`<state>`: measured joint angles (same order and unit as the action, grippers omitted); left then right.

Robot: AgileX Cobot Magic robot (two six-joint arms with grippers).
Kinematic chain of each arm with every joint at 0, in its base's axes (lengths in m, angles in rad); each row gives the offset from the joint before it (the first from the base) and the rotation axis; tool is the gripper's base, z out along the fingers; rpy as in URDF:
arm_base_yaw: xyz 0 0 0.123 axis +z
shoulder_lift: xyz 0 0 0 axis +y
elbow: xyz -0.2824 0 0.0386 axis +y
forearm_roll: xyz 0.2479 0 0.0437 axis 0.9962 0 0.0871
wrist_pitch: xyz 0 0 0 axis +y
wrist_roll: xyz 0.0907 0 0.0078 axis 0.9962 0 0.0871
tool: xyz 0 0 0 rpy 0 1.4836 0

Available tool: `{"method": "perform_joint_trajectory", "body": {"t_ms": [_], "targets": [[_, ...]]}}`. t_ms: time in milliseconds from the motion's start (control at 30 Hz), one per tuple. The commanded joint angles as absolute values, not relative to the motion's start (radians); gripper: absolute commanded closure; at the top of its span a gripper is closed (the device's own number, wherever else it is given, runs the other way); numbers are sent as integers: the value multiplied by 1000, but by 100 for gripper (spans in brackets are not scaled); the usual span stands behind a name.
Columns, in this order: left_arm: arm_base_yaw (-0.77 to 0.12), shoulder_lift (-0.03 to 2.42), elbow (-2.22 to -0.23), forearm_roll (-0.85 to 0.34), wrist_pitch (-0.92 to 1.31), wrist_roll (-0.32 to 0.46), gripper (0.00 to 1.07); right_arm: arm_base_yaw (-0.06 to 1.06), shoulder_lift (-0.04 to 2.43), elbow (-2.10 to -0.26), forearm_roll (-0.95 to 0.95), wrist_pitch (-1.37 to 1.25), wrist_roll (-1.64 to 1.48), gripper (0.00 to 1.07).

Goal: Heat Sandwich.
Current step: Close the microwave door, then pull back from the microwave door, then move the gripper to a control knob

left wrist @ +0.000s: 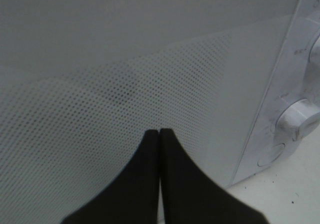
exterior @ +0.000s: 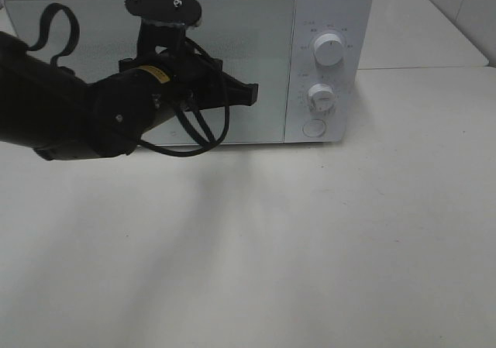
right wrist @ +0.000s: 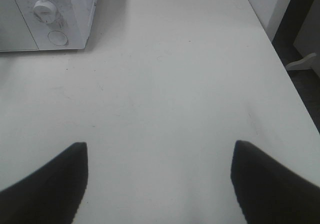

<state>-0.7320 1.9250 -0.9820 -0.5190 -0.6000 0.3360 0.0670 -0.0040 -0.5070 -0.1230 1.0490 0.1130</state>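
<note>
Microwave door (exterior: 248,38) — left claw (exterior: 252,92) level, tips together

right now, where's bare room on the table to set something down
The table in front of the microwave is bare, out to its right edge and under the open right tool. Crowded only by the door, where the shut left tool hangs.

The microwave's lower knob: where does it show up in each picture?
Exterior high: lower knob on the panel right of the door, under the upper knob.
Left wrist: lower knob close up, beside the dotted door.
Right wrist: lower knob far off, across the table.
Shared landmark: the round button just below it.
</note>
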Motion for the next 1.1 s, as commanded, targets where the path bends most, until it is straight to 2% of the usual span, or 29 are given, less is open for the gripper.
{"method": "perform_joint_trajectory", "body": {"t_ms": [33, 233, 333, 400, 433, 467, 500, 533, 567, 667, 933, 1100], "targets": [[-739, 1877, -944, -523, -603, 338, 107, 63, -30, -506, -119, 1038, 108, 31], [-738, 1788, -854, -527, -535, 337, 107, 63, -30, -506, -119, 1038, 108, 31], [-737, 1739, -825, -533, -454, 335, 100, 63, -30, -506, -119, 1038, 108, 31], [-737, 1715, -814, -533, -388, 335, 84, 63, -30, -506, -119, 1038, 108, 31], [-737, 1693, -808, -536, -324, 335, 51, 63, -30, -506, -119, 1038, 108, 31], [-737, 1683, -807, -542, -293, 335, 33, 63, -30, -506, -119, 1038, 108, 31], [-737, 1683, -807, -542, -293, 335, 33, 63, -30, -506, -119, 1038, 108, 31], [-737, 1675, -807, -546, -263, 335, 17, 63, -30, -506, -119, 1038, 108, 31], [-737, 1658, -807, -542, -226, 334, 6, 63, -30, -506, -119, 1038, 108, 31], [-737, 1642, -807, -540, -171, 335, 7, 63, -30, -506, -119, 1038, 108, 31], [-731, 1563, -807, -439, 35, 336, 8, 63, -30, -506, -119, 1038, 108, 31], [-671, 1503, -807, -441, 223, 326, 9, 63, -30, -506, -119, 1038, 108, 31]]}}
